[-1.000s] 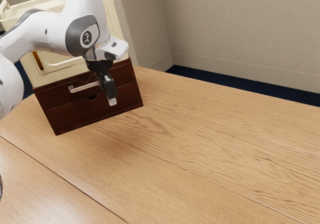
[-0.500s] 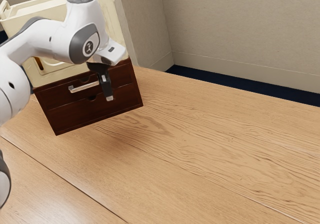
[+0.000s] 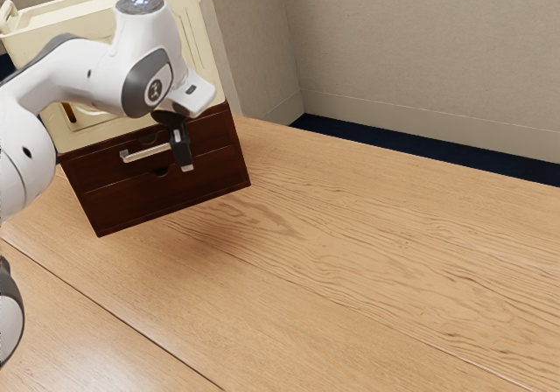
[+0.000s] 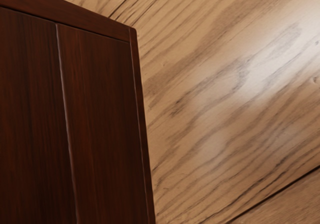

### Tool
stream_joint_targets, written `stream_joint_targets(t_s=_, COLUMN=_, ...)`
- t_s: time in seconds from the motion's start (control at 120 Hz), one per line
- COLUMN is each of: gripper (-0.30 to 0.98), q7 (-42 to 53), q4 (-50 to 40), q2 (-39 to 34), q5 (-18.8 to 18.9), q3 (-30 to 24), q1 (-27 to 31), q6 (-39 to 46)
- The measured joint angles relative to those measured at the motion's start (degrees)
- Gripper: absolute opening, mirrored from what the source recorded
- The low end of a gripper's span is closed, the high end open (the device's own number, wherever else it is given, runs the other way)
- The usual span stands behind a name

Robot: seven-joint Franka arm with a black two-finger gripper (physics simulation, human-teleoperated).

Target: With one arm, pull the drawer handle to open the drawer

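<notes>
The black gripper (image 3: 185,166) points down in front of the dark brown drawer cabinet (image 3: 114,208), by the end of the silver handle (image 3: 143,153) toward the exterior view's right. Whether it touches the handle is unclear, and part of that end may be hidden behind it. The upper drawer (image 3: 98,167), which carries the handle, sits flush with the cabinet front. In the wrist view, the cabinet's brown front (image 4: 102,124) lies beside the wooden table.
A cream crate (image 3: 87,134) stands on top of the cabinet. The wooden table (image 3: 350,261) stretches toward the exterior view's right and front, with a beige wall (image 3: 420,51) behind it.
My gripper has moved a little up and toward the exterior view's left, closer to the handle, and the hand has turned. Handle, drawer and cabinet stand as before.
</notes>
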Motion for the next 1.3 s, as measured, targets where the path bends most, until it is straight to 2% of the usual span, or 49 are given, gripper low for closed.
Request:
stream_joint_targets(t_s=0.233, gripper=0.69, q7=-0.7, q4=-0.5, q2=-1.2, q5=-0.2, q3=0.2, q1=0.6, q6=-1.4)
stream_joint_targets(t_s=0.458, gripper=0.69, q7=-3.4, q4=-7.2, q2=-6.5, q5=0.1, q3=0.9, q1=0.3, q6=-2.8)
stream_joint_targets(t_s=0.675, gripper=0.69, q7=-7.5, q4=-7.5, q2=-6.7, q5=0.3, q3=1.4, q1=0.4, q6=-3.4)
stream_joint_targets(t_s=1.008, gripper=0.67, q7=-12.0, q4=-6.8, q2=-6.5, q5=4.9, q3=1.3, q1=0.5, q6=-3.7)
stream_joint_targets(t_s=1.3, gripper=0.58, q7=-12.1, q4=-6.8, q2=-5.8, q5=8.3, q3=1.1, q1=0.4, q6=-2.3)
